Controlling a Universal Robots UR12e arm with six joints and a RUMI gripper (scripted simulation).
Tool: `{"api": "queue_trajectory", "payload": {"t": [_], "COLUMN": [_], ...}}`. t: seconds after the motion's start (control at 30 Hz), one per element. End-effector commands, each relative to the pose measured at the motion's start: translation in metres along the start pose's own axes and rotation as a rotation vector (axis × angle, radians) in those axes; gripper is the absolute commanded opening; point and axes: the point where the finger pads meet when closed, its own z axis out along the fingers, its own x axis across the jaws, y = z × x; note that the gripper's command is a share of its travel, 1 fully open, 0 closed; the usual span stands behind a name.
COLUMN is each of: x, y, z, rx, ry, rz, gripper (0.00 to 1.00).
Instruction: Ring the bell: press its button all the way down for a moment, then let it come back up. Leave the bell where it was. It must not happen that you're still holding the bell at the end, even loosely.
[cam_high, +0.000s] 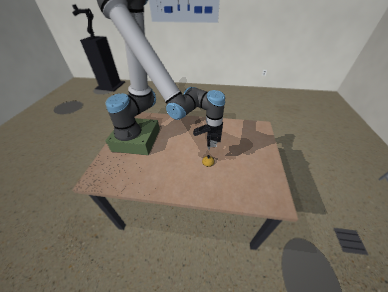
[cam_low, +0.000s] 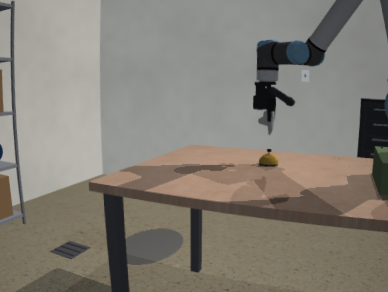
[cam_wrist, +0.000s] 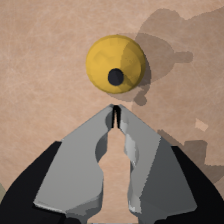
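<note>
A small yellow dome bell (cam_high: 208, 161) with a black button on top sits near the middle of the wooden table. It also shows in the exterior view (cam_low: 268, 159) and in the wrist view (cam_wrist: 116, 63), where the black button (cam_wrist: 115, 76) is plain. My gripper (cam_low: 270, 128) is shut and empty, pointing straight down. It hangs a short way above the bell, clear of the button. In the top view the gripper (cam_high: 212, 143) is just above and behind the bell. In the wrist view the closed fingertips lie just below the bell.
The arm's green base block (cam_high: 133, 135) stands at the table's back left corner. A black pedestal (cam_high: 101, 62) stands on the floor far behind. A metal shelf (cam_low: 11, 115) stands left of the table in the exterior view.
</note>
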Motion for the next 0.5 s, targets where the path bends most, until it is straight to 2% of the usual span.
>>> {"api": "queue_trajectory", "payload": {"t": [0.0,0.47], "x": [0.0,-0.002], "y": [0.0,0.0], "z": [0.005,0.028], "rx": [-0.001,-0.001], "ry": [-0.001,-0.001], "rz": [0.0,0.0], "gripper": [0.0,0.0]}}
